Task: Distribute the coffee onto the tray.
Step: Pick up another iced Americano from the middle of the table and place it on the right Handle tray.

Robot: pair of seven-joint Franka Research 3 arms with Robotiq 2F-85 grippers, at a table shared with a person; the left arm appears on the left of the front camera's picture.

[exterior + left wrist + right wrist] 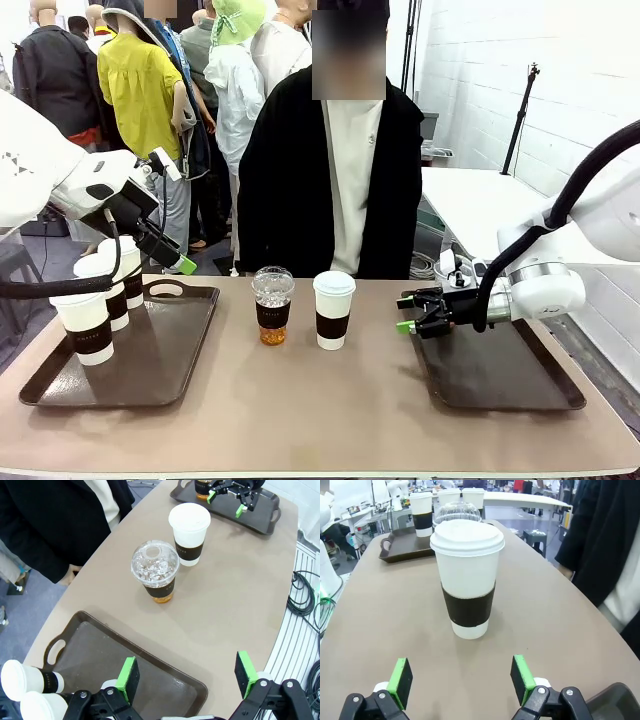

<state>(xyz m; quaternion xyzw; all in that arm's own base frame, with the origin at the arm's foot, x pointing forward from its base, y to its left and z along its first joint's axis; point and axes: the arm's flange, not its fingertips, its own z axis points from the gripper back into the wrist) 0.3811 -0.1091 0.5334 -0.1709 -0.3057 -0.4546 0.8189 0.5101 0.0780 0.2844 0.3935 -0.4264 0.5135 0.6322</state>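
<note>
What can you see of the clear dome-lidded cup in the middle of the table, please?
The clear dome-lidded cup is see-through plastic, its rounded lid open at a hole on top. A black sleeve wraps its middle; amber drink shows below, seemingly ice under the dome. It stands upright on the tan table, close beside the white paper cup but apart. Only the table touches it.

Seen from the right wrist, a clear dome-lidded plastic cup (457, 511) stands mostly hidden behind a white paper cup with a black sleeve (467, 577). The frame's corner crops a dark brown plastic tray (620, 700).
</note>
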